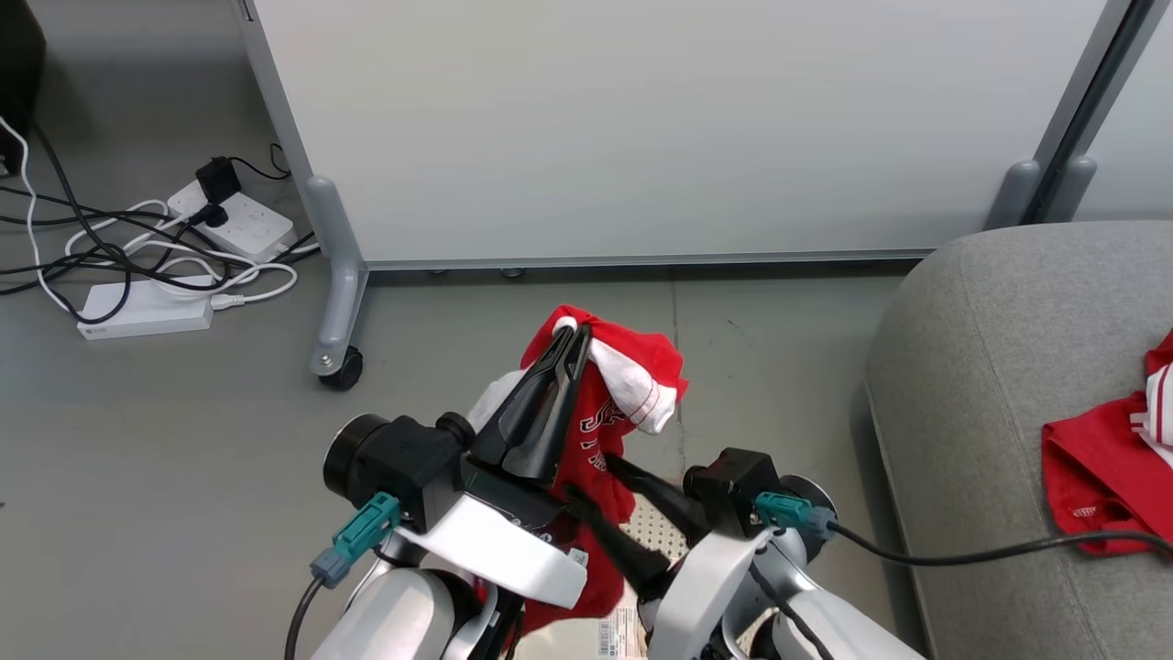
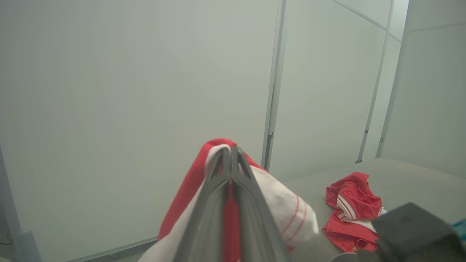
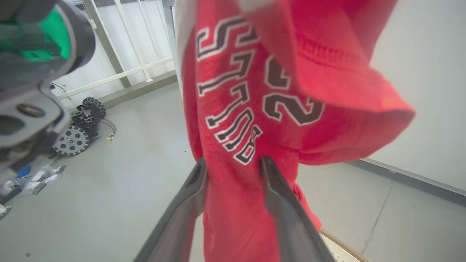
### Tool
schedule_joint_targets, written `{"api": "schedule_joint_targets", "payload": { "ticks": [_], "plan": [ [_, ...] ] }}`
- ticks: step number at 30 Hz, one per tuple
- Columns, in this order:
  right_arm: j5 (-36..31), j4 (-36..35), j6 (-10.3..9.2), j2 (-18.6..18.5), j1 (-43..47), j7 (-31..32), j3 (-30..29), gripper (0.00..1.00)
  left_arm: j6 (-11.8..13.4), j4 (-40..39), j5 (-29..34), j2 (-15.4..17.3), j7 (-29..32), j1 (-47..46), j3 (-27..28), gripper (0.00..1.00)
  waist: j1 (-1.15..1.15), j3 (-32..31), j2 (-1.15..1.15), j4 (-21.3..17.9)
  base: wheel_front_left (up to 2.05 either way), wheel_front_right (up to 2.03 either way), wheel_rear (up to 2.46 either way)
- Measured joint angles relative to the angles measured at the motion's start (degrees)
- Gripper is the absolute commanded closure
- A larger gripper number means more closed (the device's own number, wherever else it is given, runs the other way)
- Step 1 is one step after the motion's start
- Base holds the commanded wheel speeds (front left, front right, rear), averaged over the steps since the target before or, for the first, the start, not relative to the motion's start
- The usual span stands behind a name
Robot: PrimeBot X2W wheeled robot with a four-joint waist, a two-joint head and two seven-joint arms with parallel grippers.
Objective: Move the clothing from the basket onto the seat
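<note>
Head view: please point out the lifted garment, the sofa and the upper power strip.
lifted garment [image 1: 600, 423], head view, printed red front
sofa [image 1: 971, 385], head view, bare grey cushion
upper power strip [image 1: 255, 225], head view, white top

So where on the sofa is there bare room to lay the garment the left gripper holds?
The seat is bare from its rounded left edge, by the partition, across to the red garment lying on it. Crowded at the right: that garment, and the black cable running across its near edge.

soft even light in my head view, faint shadow under the partition [image 1: 641, 119], wrist views mushier, near clothing [image 3: 255, 109] blurred, my right gripper [image 3: 233, 160] soft too, edges bowed
</note>
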Motion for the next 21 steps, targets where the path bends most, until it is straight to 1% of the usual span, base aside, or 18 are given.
{"api": "schedule_joint_targets", "payload": {
  "ticks": [1,7,12,13,14,15,19,21],
  "plan": [
    [0.77,0.83,0.00,0.00,-0.66,-0.41,0.52,1.00,0.00,0.09,0.00,-0.07,-0.03,-0.14,-0.05,1.00,0.00,0.01,0.00,0.13,0.00,0.00,0.00],
    [3.71,4.21,0.00,0.02,-3.29,-2.97,2.15,1.00,0.00,0.41,-0.42,-0.08,-0.23,-0.15,-0.26,1.00,0.00,0.07,0.00,0.34,0.00,0.00,0.00],
    [4.80,5.76,0.00,0.02,-4.75,-5.14,1.46,1.00,0.16,0.38,-0.42,0.33,-0.53,-0.15,-0.21,1.00,0.00,0.29,0.00,0.12,0.00,0.00,0.00],
    [4.99,5.87,0.00,0.02,-4.97,-5.64,0.99,1.00,0.36,0.25,-0.27,0.38,-0.98,-0.15,-0.05,0.70,0.00,0.36,0.00,0.07,0.00,0.00,0.00],
    [5.05,6.09,0.00,0.02,-5.19,-5.93,0.63,1.00,0.40,0.11,-0.19,0.44,-1.40,-0.15,0.03,0.15,0.00,0.42,0.00,0.01,0.00,0.00,0.00],
    [5.06,6.17,0.00,0.02,-5.43,-6.31,0.25,1.00,0.70,0.05,-0.11,0.53,-1.56,-0.15,0.14,0.00,0.00,0.47,0.00,-0.09,0.00,0.00,0.00],
    [4.58,6.36,0.00,0.02,-6.49,-7.46,-2.12,1.00,1.48,-0.58,0.51,1.40,-2.19,0.00,0.87,0.00,0.00,0.79,0.00,-0.76,0.00,0.00,0.00],
    [4.20,6.44,0.00,0.03,-6.94,-7.97,-3.58,1.00,1.82,-0.60,0.63,2.41,-1.18,0.65,0.80,0.00,0.00,0.99,0.00,-1.09,0.00,0.00,0.00]
  ]
}}
